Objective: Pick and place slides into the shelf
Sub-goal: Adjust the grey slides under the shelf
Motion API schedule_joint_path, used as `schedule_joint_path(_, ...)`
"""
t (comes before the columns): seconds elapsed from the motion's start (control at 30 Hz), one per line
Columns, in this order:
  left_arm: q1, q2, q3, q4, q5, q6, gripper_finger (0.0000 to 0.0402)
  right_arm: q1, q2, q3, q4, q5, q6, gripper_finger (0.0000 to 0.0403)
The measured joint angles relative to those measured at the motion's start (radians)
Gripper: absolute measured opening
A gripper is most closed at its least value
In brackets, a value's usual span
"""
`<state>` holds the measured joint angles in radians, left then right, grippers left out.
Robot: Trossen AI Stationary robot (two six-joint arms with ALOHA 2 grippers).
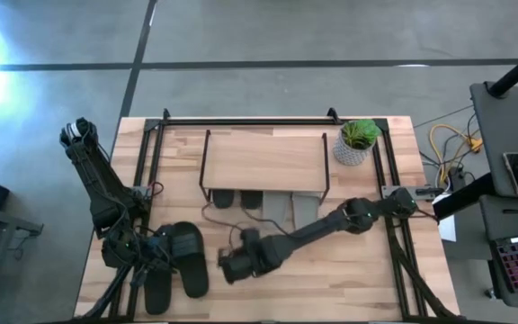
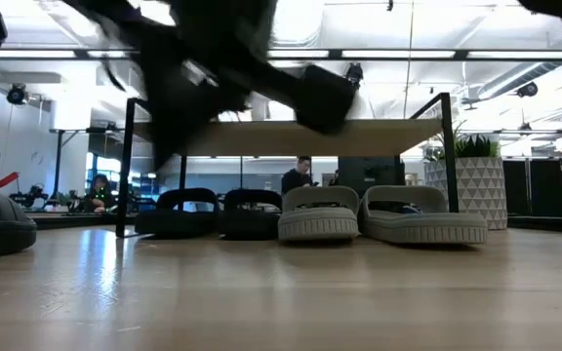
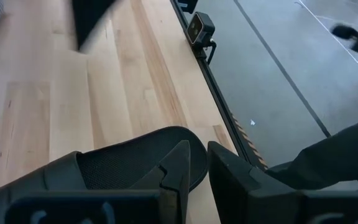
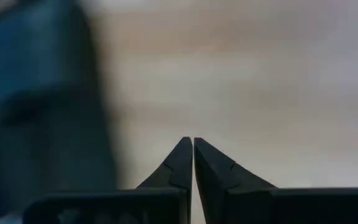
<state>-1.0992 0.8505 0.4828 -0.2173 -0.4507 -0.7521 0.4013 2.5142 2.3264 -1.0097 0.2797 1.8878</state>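
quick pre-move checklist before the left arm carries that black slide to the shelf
1. Left gripper slightly open above the black rubber slide edge: not ok.
2. Second black slide lies on the table, waiting: ok.
3. Grey pair and dark pair already under the low wooden-topped wire shelf: ok.
4. Free slot left under shelf: cannot tell.
5. Right gripper shut, empty, but its arm lies across the shelf front: not ok.

Readable text: none — no word, brand, number or sign could be made out in any view.
Slides [image 2: 320, 216]: no visible logo or lettering on the straps.
Shelf [image 1: 263, 160]: bare wooden board — no label.
Planter [image 2: 464, 187]: triangle pattern only, no writing.
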Motion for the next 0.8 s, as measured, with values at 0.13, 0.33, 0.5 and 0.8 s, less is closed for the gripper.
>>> schedule_joint_path(0.13,0.0,0.0,0.0,0.0,0.0,0.007,0.0042,0.048,0.014,-0.022,0.305,0.046,0.054,0.0008)
schedule_joint_path(0.33,0.0,0.0,0.0,0.0,0.0,0.008,0.0042,0.072,-0.001,-0.177,0.372,0.055,0.177,0.0008)
schedule_joint_path(0.5,0.0,0.0,0.0,0.0,0.002,0.008,0.0042,0.037,-0.107,-0.491,1.045,-0.002,-0.014,0.0008)
schedule_joint_path(0.8,0.0,-0.002,0.001,0.024,0.017,0.0,0.0042,0.012,-0.376,-0.864,1.026,0.103,-0.016,0.0008)
